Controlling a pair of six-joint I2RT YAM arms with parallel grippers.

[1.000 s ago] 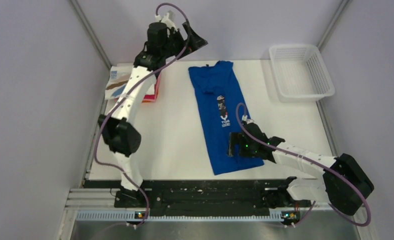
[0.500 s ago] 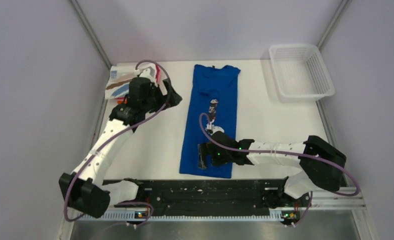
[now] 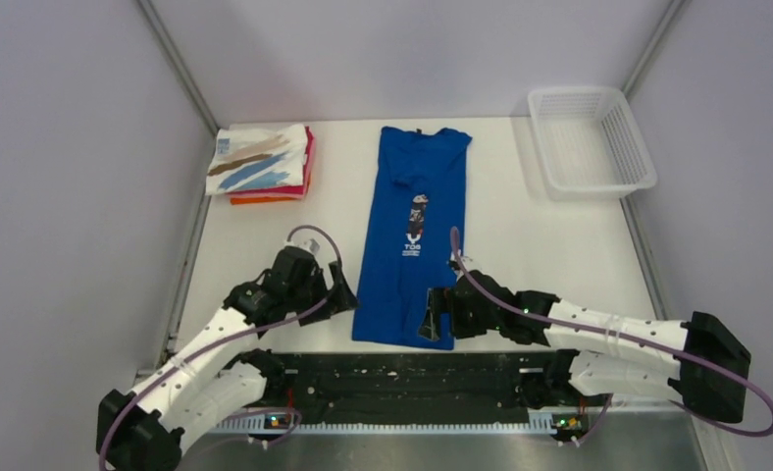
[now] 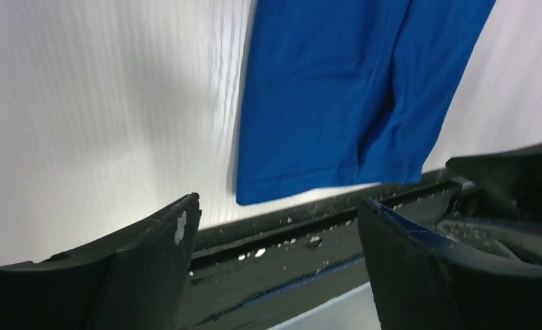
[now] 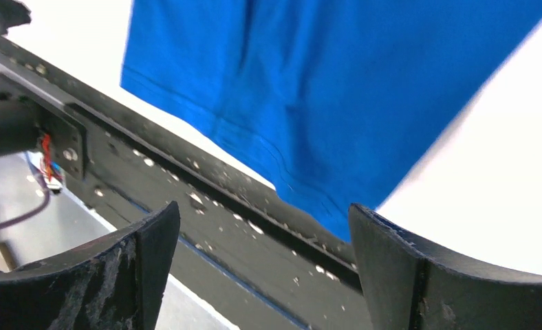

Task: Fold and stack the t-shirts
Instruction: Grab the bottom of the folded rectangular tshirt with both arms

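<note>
The blue t-shirt (image 3: 410, 245) is lying on the worktop (image 3: 265, 245), stretching lengthwise away from the left hand (image 3: 344, 296) and right hand (image 3: 432, 320), both hovering wide open and empty at its near hem corners.

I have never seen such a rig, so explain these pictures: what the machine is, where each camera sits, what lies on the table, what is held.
Two white-and-black robot arms are bolted at the near edge of a white table. One picture looks down from above and behind; the other two come from wrist cameras, so the dark shapes at the bottom are each arm's own fingers. On the table lies a royal blue cloth t-shirt, folded into a long strip. Far left sits a stack of folded shirts, streaked white on top, red and orange below. Far right stands a white plastic mesh basket. The left gripper and right gripper are at the blue shirt's near end, both open, holding nothing.
</note>
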